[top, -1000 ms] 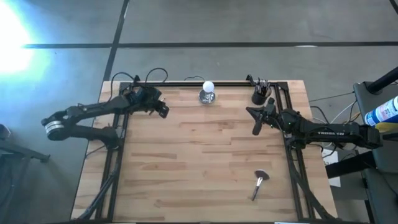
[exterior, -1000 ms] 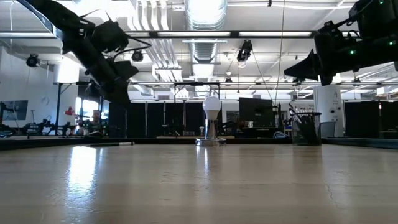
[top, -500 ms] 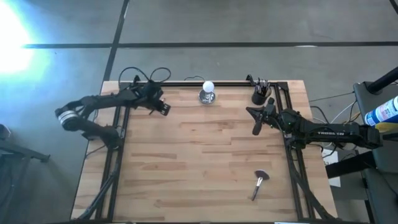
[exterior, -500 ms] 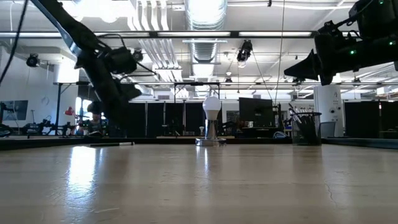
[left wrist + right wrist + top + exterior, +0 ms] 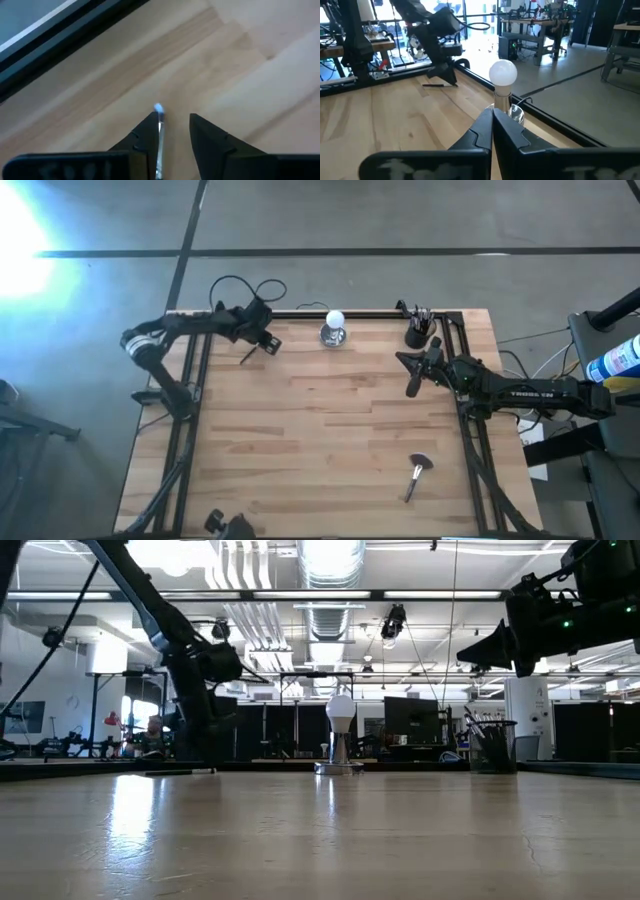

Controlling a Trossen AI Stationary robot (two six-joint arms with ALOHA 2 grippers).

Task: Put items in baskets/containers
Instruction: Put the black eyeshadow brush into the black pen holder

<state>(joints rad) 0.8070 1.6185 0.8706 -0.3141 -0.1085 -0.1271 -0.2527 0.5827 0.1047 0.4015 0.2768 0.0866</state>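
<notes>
A slim dark brush point(image 5: 247, 355) lies flat on the table at the far left; it also shows in the low view point(image 5: 190, 771). My left gripper point(image 5: 270, 343) stands low over it, open. The brush's pale-tipped end point(image 5: 158, 109) lies between the fingers, close along one of them. The black cup point(image 5: 416, 335) stands at the far right with several brushes upright in it. A fan-headed brush point(image 5: 417, 473) lies flat near the front right. My right gripper point(image 5: 412, 387) hangs shut above the table near the cup, holding nothing. My left gripper comes at the brush from above, slanting down, with its fingers along the brush. The brush's shaft point(image 5: 160, 137) runs right beside one finger point(image 5: 148, 132). I cannot tell whether that finger touches it. The brush lies flat on the table.
A shiny silver object topped with a white ball point(image 5: 334, 330) stands at the far middle, between the two arms. Black frame rails run along the far edge and both sides point(image 5: 300, 313). Bare wood lies in the middle point(image 5: 330, 420). Something dark shows past the near edge point(image 5: 228, 526).
My left gripper has come down toward the table at the slim brush, shifting a little toward the far edge and the right, while its arm folded in toward the far left corner. The brush has stayed where it was.
</notes>
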